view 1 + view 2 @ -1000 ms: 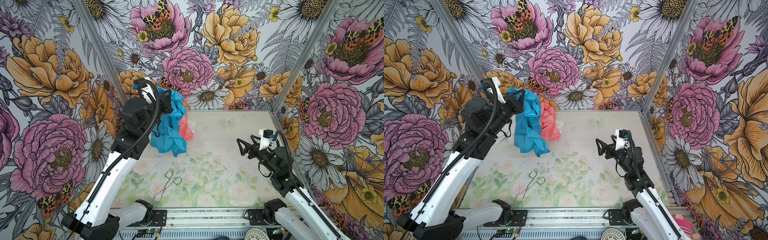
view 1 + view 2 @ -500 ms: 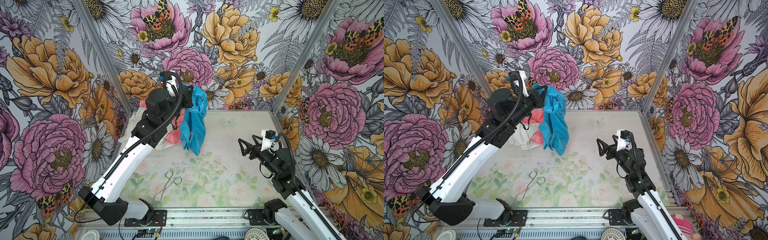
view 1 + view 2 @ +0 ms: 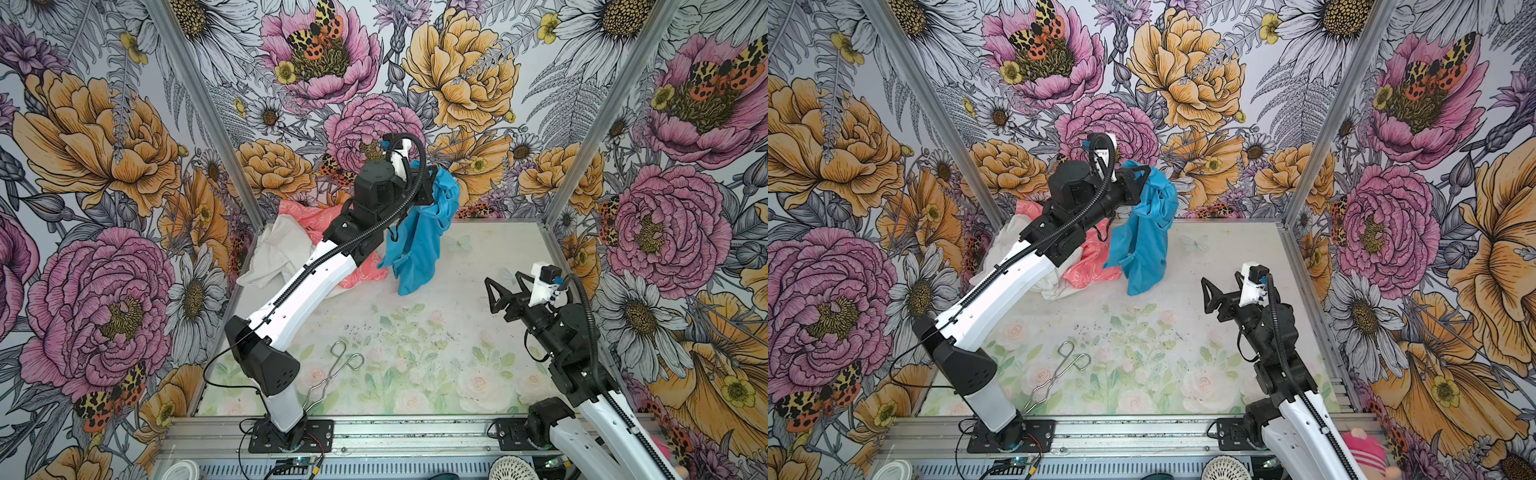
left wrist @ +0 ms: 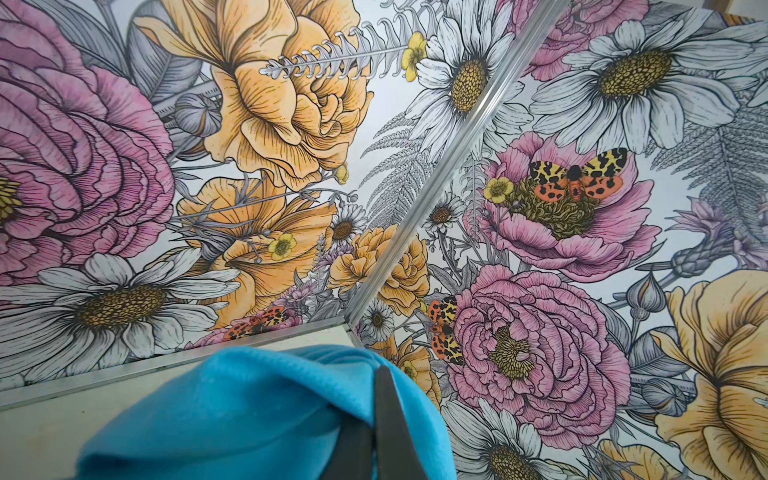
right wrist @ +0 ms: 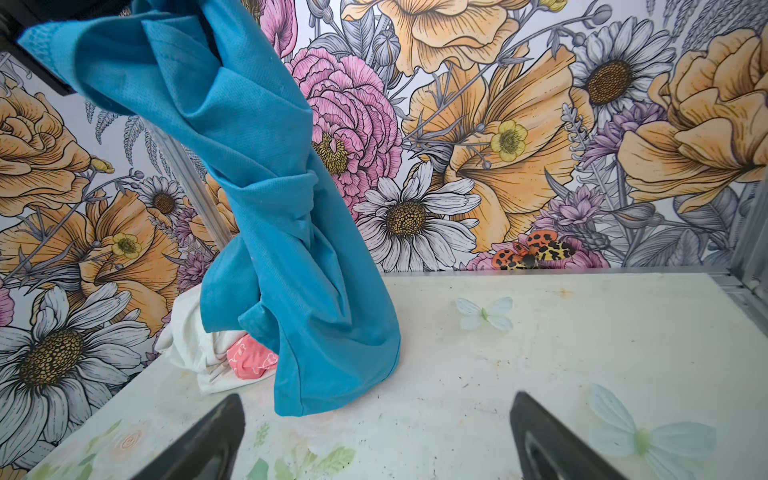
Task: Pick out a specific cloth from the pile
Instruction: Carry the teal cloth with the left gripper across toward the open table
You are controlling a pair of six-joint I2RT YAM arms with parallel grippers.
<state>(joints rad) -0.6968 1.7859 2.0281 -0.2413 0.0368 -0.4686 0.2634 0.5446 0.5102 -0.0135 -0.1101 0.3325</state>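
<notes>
Turquoise-blue fabric, the cloth (image 3: 419, 232) (image 3: 1144, 232), hangs off the left gripper (image 3: 431, 180) (image 3: 1144, 171). The jaws are pressed together on a bunched fold at its top edge. It is raised high near the back wall (image 3: 478, 83) and drapes down in a long twisted column. Both top views agree.

In the left wrist view the cloth (image 4: 257, 415) fills the near edge, with one dark finger (image 4: 387, 415) clamped against it.

In the right wrist view the cloth (image 5: 270, 208) dangles in front of the pile (image 5: 199, 345). The bottom hem sits close to the table (image 5: 561, 332); I can't tell whether it touches.

The pile (image 3: 286, 245) (image 3: 1067, 278) sits in the back-left corner of the table (image 3: 478, 257), partly under the left arm. It is a white cloth (image 3: 276, 249) with a coral-pink cloth (image 3: 361, 274) bunched against it. The blue cloth hangs just beside the coral one, on its right, and overlaps it in both top views.

The right gripper (image 3: 509, 289) (image 3: 1223, 286) (image 5: 378, 449) has its jaws spread wide with nothing between them. It hovers over the right half of the table, pointed at the hanging cloth but well apart from it.

Wire tongs (image 3: 332, 374) (image 3: 1059, 374) lie flat on the table near the front, close to the left arm's base.
</notes>
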